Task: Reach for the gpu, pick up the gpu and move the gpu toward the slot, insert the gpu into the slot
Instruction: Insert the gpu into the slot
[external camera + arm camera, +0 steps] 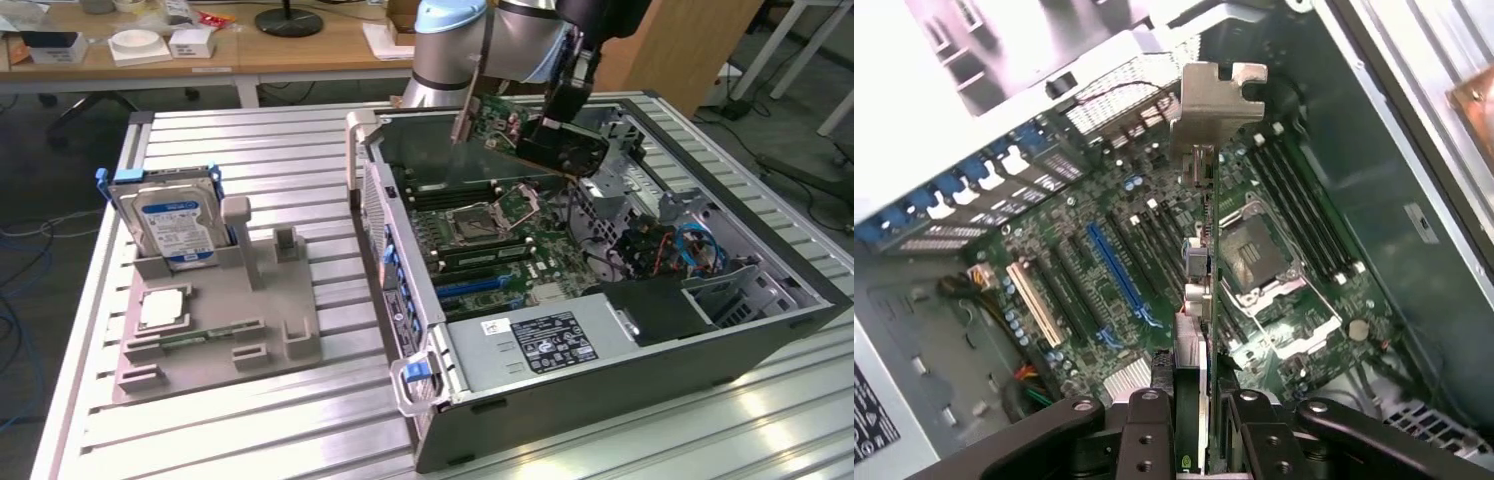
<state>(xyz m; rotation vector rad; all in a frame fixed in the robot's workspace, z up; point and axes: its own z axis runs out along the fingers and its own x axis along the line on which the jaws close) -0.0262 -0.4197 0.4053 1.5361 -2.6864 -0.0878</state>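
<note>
Gripper (1199, 420) pinches the gpu (547, 145) edge-on. Card hangs tilted above the motherboard (1104, 260), over the open case (601, 400).

There is one gpu (554, 145), one open computer case (747, 335), one hard drive (171, 222), one memory stick (200, 335), one grey holder (287, 340) and one robot arm (454, 40).

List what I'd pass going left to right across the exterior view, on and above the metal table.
Hard drive → blue tab at the near corner of the open computer case → gpu, held up over the case → blue cables inside the case.
</note>
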